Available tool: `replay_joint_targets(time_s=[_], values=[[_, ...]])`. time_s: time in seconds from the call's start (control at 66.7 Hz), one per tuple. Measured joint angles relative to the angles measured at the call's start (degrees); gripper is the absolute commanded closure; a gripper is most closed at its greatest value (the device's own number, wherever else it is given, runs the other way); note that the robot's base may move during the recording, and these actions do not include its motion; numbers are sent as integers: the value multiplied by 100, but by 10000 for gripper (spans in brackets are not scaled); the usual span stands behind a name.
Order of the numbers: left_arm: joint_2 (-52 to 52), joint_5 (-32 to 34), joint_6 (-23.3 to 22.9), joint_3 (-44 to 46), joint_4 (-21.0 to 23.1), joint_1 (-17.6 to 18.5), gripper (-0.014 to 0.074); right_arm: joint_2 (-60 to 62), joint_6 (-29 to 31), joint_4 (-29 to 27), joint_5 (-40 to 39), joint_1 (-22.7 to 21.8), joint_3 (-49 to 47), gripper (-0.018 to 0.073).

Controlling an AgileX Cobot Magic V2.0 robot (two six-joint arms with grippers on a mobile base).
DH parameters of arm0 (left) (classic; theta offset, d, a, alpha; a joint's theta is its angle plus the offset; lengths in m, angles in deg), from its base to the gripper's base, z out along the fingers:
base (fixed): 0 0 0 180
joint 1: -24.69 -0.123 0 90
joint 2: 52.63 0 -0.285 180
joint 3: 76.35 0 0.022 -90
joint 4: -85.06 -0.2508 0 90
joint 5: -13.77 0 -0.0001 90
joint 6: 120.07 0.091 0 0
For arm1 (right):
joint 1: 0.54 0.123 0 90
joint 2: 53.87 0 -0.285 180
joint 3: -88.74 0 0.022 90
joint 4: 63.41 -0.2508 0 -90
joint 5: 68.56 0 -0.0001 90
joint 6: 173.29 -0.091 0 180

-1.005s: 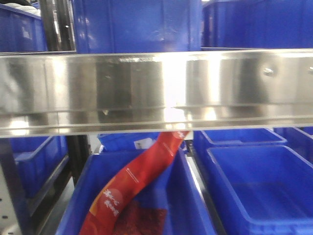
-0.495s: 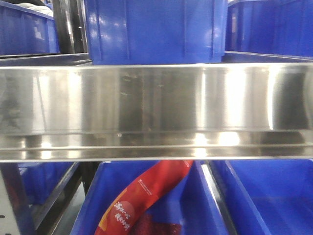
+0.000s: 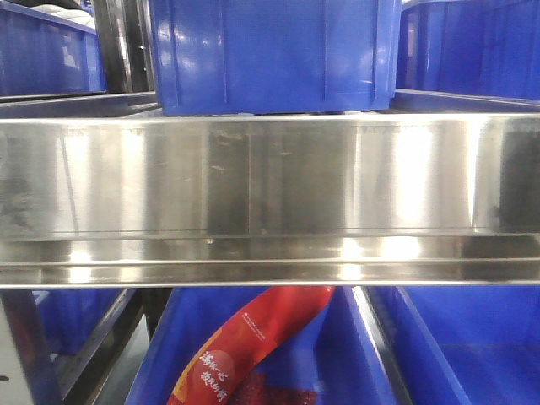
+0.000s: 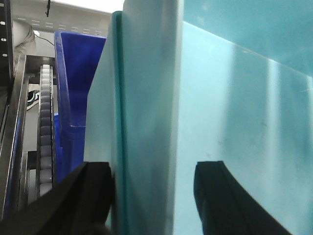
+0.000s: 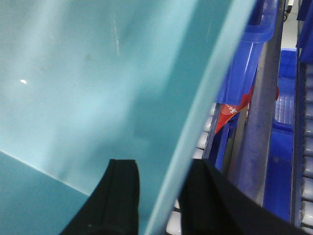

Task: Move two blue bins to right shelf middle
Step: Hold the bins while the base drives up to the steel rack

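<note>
The left gripper [image 4: 154, 196] straddles the left wall of a blue bin [image 3: 274, 55], one black finger [image 4: 93, 191] outside the wall and the other inside, closed on the upright plastic edge; at this close range the wall washes out to pale teal in the wrist view. Seen from the front, the bin sits on or just above the right shelf [image 3: 270, 198], its base hidden behind the wide brushed-steel front rail, so whether it has touched down cannot be told. More blue bins stand to either side on the same tier, and on the tier below an open bin [image 3: 337, 354] holds a red snack bag [image 3: 253, 337] leaning toward the rail. On the far side, the right gripper [image 5: 159, 196] pinches the opposite wall in the same way, jaws closed on the thin rim with a finger on each face. The bin looks like a rigid moulded crate: stiff enough to be carried by its two side walls, apparently light, though its inside is out of view, and smooth and glossy, so a pinch on the bare wall could slip if the two arms fall out of level. The thickened upper rim appears the safest place to hold, and the steel rail is the obvious thing to catch the base on as the bin goes onto the tier.
</note>
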Motion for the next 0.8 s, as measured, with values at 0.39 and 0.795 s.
replay_joint_targets(time_s=[0.39,0.795], values=[[0,0,0,0,0,0,707,0,0,0,0,0,0,712],[0,0,0,0,0,0,707,0,0,0,0,0,0,712]])
